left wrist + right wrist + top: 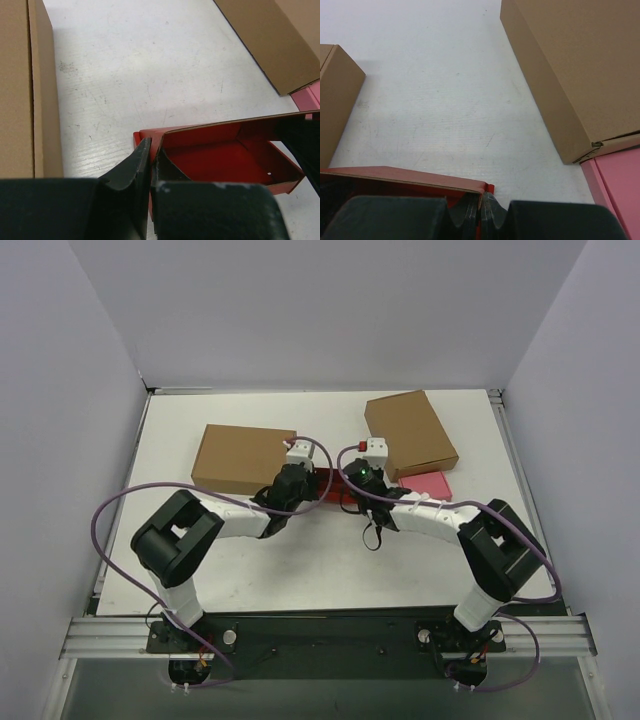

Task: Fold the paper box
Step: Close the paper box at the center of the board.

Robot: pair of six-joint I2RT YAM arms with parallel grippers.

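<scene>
Arms meet at the middle of the table (300,565), where the paper box (328,502) sits half-formed between two brown boxes (243,458), a pink box (427,485) just beside it. Each arm takes one end wall, seemingly to hold the red sides upright while the shape sets. The left gripper (150,150) pinches the left wall through a narrow gap. The right gripper (481,206) is clamped almost flat on the thin right wall.

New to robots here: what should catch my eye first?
Mid-table, the left gripper and right gripper each pinch a wall of a bright red paper box. Behind sit a left brown box and a right brown box, a pink box beside the latter.
</scene>
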